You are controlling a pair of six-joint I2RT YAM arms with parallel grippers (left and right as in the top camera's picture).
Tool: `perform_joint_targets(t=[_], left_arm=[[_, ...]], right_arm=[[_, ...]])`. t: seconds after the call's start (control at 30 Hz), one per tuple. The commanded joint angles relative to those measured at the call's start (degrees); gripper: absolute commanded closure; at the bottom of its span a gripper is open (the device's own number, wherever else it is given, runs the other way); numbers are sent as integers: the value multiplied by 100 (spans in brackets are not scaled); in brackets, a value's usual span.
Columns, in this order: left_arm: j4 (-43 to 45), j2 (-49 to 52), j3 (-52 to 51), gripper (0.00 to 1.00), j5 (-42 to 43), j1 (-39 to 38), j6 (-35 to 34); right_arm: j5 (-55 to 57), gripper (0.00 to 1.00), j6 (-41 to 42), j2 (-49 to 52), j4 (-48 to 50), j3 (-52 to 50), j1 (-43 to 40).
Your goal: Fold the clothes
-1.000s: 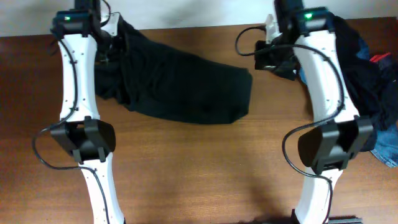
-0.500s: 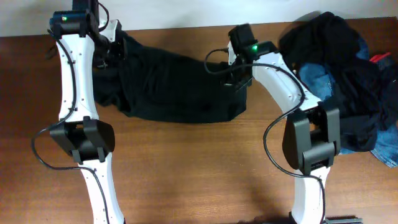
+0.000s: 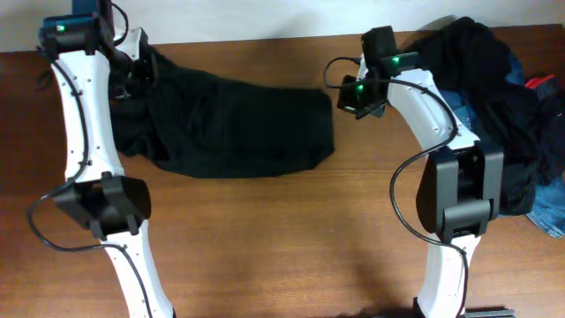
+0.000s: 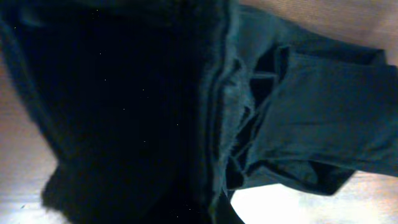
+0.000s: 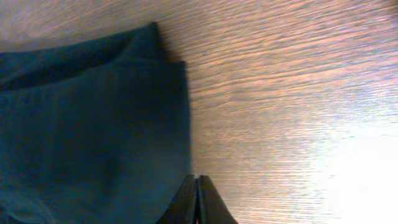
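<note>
A black garment (image 3: 238,124) lies spread across the back of the wooden table (image 3: 282,230). My left gripper (image 3: 132,71) is at its bunched far-left end, shut on the fabric. In the left wrist view dark cloth (image 4: 311,124) fills the frame and hides the fingers. My right gripper (image 3: 346,99) hovers at the garment's right edge, shut with nothing in it. In the right wrist view its fingertips (image 5: 196,182) meet beside the cloth's edge (image 5: 93,137). More clothes sit in a dark pile (image 3: 481,79) at the far right.
The pile holds blue denim (image 3: 450,108) and a red piece (image 3: 540,84). More denim (image 3: 552,212) hangs near the right table edge. Both arm bases stand at the table's front. Bare wood (image 5: 280,93) lies to the right of the garment.
The right arm swung from the pile to the garment's right edge, then drew back slightly. The left arm moved left, dragging the garment that way.
</note>
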Motion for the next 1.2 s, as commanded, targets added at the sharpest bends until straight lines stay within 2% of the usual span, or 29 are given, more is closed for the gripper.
perform_joint_targets(t=[0.0, 0.6, 0.77, 1.0, 1.17], left_arm=[[-50, -369, 138, 99, -42, 31, 83], [74, -367, 138, 99, 2, -262, 66], [321, -367, 138, 100, 55, -697, 63], [1093, -367, 138, 99, 146, -1622, 55], [1427, -367, 138, 100, 109, -2092, -260]], right_arm=[[-83, 96, 61, 125, 50, -22, 170], [-608, 96, 579, 815, 717, -22, 866], [-634, 96, 706, 1045, 761, -22, 962], [-649, 96, 704, 1182, 719, -22, 960], [-649, 96, 702, 1189, 699, -24, 951]])
